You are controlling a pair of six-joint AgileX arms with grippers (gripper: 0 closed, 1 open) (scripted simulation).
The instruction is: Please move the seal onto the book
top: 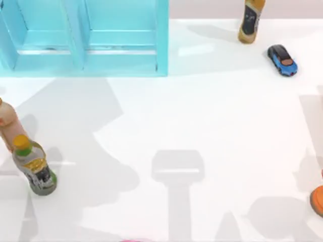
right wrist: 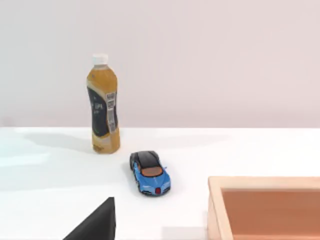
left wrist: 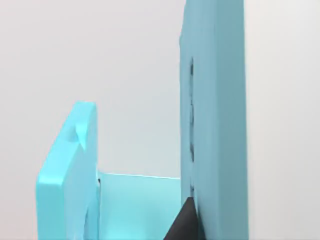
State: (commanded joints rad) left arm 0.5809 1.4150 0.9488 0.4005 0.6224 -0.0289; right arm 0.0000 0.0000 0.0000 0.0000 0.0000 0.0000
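Jaws first: whether either pair stands apart or together I cannot tell, since each wrist view catches just one dark tip of its own gripper; nothing is clamped that I can see. My left gripper faces the light-blue shelf unit, which stands at the back left of the table; my right gripper looks across the table's right side toward a blue toy car, a tea bottle behind it, and a wooden box near at hand.

Where the seal and the book lie I cannot tell from these views (the car is blue but it is no part of the job); so I judge that the task has not begun and the step in hand is finding the seal.

To do it well: let the arm on the seal's side take it and leave the other parked; come down from above, with the jaws apart on either side of the black base, not the glossy knob, which would likely slip; close gently, lift straight, carry it upright; set it near the middle of the cover, well in from the edges; release only once it rests. Two bottles stand at the table's left edge and would tip easily; keep any sweep clear of them.
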